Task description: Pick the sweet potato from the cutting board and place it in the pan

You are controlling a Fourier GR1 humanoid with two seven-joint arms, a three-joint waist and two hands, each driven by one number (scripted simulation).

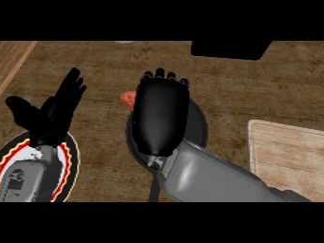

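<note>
Sweet potato [128, 98] peeks from the right hand [161, 114], which curls round it over the pan [201, 129], probably ready for release; the left hand [52, 114] rests open at left.

Brown counter [276, 85] — paler wood strip [3, 66]

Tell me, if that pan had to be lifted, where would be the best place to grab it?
Probably the handle, the dark narrow bar leaving the pan toward the robot. Come from the near side, curling round it. The pan's body is wide and round, and the right hand with the sweet potato hangs over it.
</note>
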